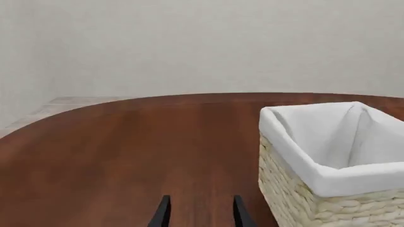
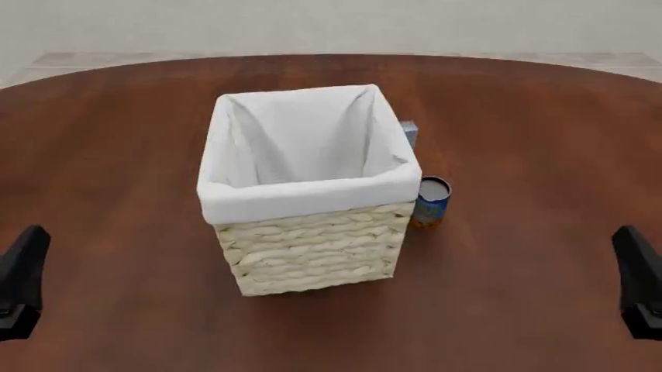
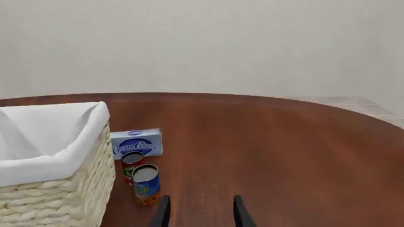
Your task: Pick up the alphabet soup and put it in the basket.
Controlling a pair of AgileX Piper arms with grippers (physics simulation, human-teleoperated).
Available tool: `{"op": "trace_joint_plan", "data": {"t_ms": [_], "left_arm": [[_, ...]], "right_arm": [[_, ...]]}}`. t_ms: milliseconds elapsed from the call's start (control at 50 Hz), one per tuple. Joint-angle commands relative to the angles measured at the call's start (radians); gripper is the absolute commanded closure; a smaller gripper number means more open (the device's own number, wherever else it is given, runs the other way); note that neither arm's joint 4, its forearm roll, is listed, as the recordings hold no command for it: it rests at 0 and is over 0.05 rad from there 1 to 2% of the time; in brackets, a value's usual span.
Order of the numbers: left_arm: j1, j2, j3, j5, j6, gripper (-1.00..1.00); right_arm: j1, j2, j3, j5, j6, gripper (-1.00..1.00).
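Note:
The alphabet soup is a small blue and orange can standing upright on the table, close beside the basket's right side. In the right wrist view the alphabet soup stands just ahead and a little aside of my right gripper, which is open and empty. The basket, woven straw with a white liner, stands mid-table; its rim also shows in that view. My left gripper is open and empty, with the basket ahead and to one side of it.
A grey-blue cream cheese box and a red can stand behind the soup, near the basket's far right corner. The box peeks out behind the basket. Both arms sit at the brown table's near corners.

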Motion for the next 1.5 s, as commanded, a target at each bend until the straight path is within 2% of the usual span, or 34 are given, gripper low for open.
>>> {"op": "trace_joint_plan", "data": {"t_ms": [20, 120, 220, 320, 400, 440, 460, 500, 560, 580, 620, 660, 700, 740, 780, 880, 980, 1200, 1240, 1260, 1280, 1400, 1500], "left_arm": [[0.0, 0.005, -0.003, -0.001, 0.0, -1.0], [0.0, 0.005, -0.003, -0.001, 0.0, -1.0], [0.0, 0.005, -0.003, -0.001, 0.0, -1.0], [0.0, 0.005, -0.003, -0.001, 0.0, -1.0], [0.0, 0.005, -0.003, -0.001, 0.0, -1.0], [0.0, 0.005, -0.003, -0.001, 0.0, -1.0], [0.0, 0.005, -0.003, -0.001, 0.0, -1.0], [0.0, 0.005, -0.003, -0.001, 0.0, -1.0], [0.0, 0.005, -0.003, -0.001, 0.0, -1.0], [0.0, 0.005, -0.003, -0.001, 0.0, -1.0], [0.0, 0.005, -0.003, -0.001, 0.0, -1.0], [0.0, 0.005, -0.003, -0.001, 0.0, -1.0], [0.0, 0.005, -0.003, -0.001, 0.0, -1.0], [0.0, 0.005, -0.003, -0.001, 0.0, -1.0], [0.0, 0.005, -0.003, -0.001, 0.0, -1.0], [0.0, 0.005, -0.003, -0.001, 0.0, -1.0], [0.0, 0.005, -0.003, -0.001, 0.0, -1.0], [0.0, 0.005, -0.003, -0.001, 0.0, -1.0], [0.0, 0.005, -0.003, -0.001, 0.0, -1.0], [0.0, 0.005, -0.003, -0.001, 0.0, -1.0], [0.0, 0.005, -0.003, -0.001, 0.0, -1.0], [0.0, 0.005, -0.003, -0.001, 0.0, -1.0], [0.0, 0.005, -0.003, -0.001, 0.0, -1.0]], "right_arm": [[-0.002, 0.011, -0.003, -0.006, 0.002, -1.0], [0.015, 0.016, -0.002, -0.007, -0.013, -1.0], [0.028, -0.001, -0.001, 0.01, -0.052, -1.0], [0.028, 0.008, -0.017, 0.007, -0.058, -1.0], [0.05, 0.095, -0.034, -0.061, -0.07, -1.0], [0.061, 0.127, -0.04, -0.084, -0.057, -1.0], [0.079, 0.167, -0.052, -0.108, -0.015, -1.0], [0.076, 0.209, -0.055, -0.147, -0.054, -1.0], [0.106, 0.279, -0.078, -0.189, -0.039, -1.0], [0.116, 0.299, -0.084, -0.199, -0.047, -1.0], [0.119, 0.41, -0.093, -0.279, -0.065, -1.0], [0.114, 0.439, -0.095, -0.307, -0.072, -1.0], [0.116, 0.531, -0.113, -0.366, -0.048, -1.0], [0.118, 0.597, -0.128, -0.403, -0.08, -1.0], [0.163, 0.643, -0.157, -0.417, -0.073, -1.0], [0.155, 0.765, -0.194, -0.479, -0.103, -1.0], [0.171, 0.829, -0.215, -0.503, -0.124, -1.0], [0.224, 0.95, -0.246, -0.557, -0.113, -1.0], [0.251, 1.002, -0.265, -0.562, -0.094, -1.0], [0.28, 1.029, -0.277, -0.558, -0.06, -1.0], [0.254, 1.094, -0.302, -0.556, -0.071, -1.0], [0.293, 1.102, -0.297, -0.567, -0.082, -1.0], [0.291, 1.13, -0.306, -0.574, -0.092, -1.0]]}}
